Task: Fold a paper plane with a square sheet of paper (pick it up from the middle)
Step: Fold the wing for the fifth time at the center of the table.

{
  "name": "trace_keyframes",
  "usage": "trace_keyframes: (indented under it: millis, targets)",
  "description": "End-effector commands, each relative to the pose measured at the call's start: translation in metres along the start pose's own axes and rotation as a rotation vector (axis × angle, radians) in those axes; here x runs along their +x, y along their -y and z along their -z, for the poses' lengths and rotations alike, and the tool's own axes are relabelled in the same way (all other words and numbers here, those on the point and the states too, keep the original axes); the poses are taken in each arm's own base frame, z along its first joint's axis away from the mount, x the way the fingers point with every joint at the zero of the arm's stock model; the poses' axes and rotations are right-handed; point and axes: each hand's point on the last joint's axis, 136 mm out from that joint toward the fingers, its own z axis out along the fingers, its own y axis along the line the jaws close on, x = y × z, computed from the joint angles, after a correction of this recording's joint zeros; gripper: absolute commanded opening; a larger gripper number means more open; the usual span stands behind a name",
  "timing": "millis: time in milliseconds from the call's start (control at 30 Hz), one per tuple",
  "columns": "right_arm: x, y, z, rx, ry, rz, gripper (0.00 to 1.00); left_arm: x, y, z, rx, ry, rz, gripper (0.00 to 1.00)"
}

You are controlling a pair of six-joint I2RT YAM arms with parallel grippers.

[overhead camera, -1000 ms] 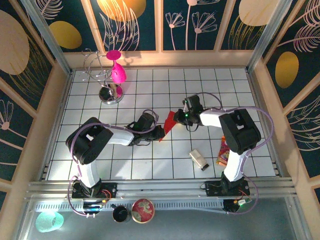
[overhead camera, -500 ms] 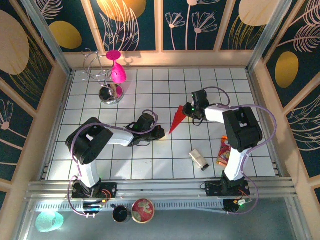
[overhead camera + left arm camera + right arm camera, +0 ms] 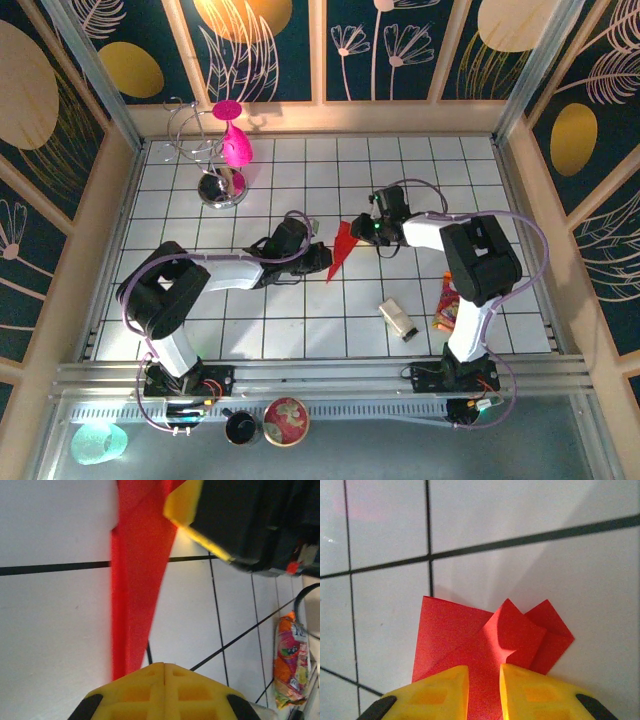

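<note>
Left gripper (image 3: 165, 680) shut above plane (image 3: 341, 248) tail; right gripper (image 3: 484, 687) narrow, over its folded end.

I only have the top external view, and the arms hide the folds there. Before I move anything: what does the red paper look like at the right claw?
Observer: On the right wrist camera the red paper shows small folded flaps overlapping just past the right claw.
Operator: Is that claw clamped on it?
Observer: Its fingers stand a narrow gap apart with red showing between them. I cannot tell whether they grip.
Operator: And the left claw?
Observer: On the left wrist camera the left claw is shut. The paper's narrow end runs down to its fingertips, but I cannot tell whether it is pinched.
</note>
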Motion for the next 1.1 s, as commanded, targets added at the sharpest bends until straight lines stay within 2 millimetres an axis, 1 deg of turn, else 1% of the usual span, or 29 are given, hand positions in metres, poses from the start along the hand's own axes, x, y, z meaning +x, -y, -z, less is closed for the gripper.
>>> trace_keyframes:
  millis: [0,100,167,233,367,467,600,667,733,867,933,1067]
  targets:
    - [0.034,-0.009,-0.002,-0.023,-0.086,-0.026,0.24,0.005,0.011,-0.010,0.039,-0.028,-0.002,0.00]
    - [0.042,-0.015,-0.003,-0.037,-0.102,-0.029,0.24,0.013,0.001,-0.020,0.009,-0.058,0.013,0.00]
    - [0.044,-0.015,-0.004,-0.039,-0.106,-0.030,0.24,0.018,-0.009,-0.025,-0.017,-0.070,0.028,0.00]
    - [0.042,-0.015,-0.004,-0.038,-0.101,-0.025,0.23,0.024,-0.024,-0.030,-0.073,-0.088,0.041,0.00]
    - [0.035,-0.011,-0.004,-0.023,-0.083,-0.015,0.23,0.034,-0.044,-0.033,-0.146,-0.111,0.054,0.00]
    - [0.022,-0.001,-0.005,-0.003,-0.049,-0.016,0.23,0.043,-0.056,-0.032,-0.172,-0.128,0.079,0.00]
    - [-0.008,0.021,-0.004,0.035,0.015,-0.037,0.23,0.061,-0.070,-0.028,-0.174,-0.151,0.130,0.00]
    - [-0.024,0.028,-0.004,0.037,0.038,-0.048,0.23,0.069,-0.077,-0.025,-0.171,-0.158,0.154,0.00]
    - [-0.033,0.035,-0.006,0.046,0.047,-0.055,0.23,0.075,-0.081,-0.023,-0.165,-0.163,0.176,0.00]
    - [-0.047,0.045,-0.007,0.066,0.067,-0.065,0.23,0.076,-0.081,-0.021,-0.151,-0.155,0.187,0.00]
    - [-0.053,0.046,-0.004,0.065,0.079,-0.072,0.23,0.074,-0.077,-0.022,-0.137,-0.154,0.180,0.00]
    - [-0.067,0.029,0.017,0.043,0.130,-0.039,0.23,0.059,-0.053,-0.026,-0.080,-0.148,0.130,0.00]
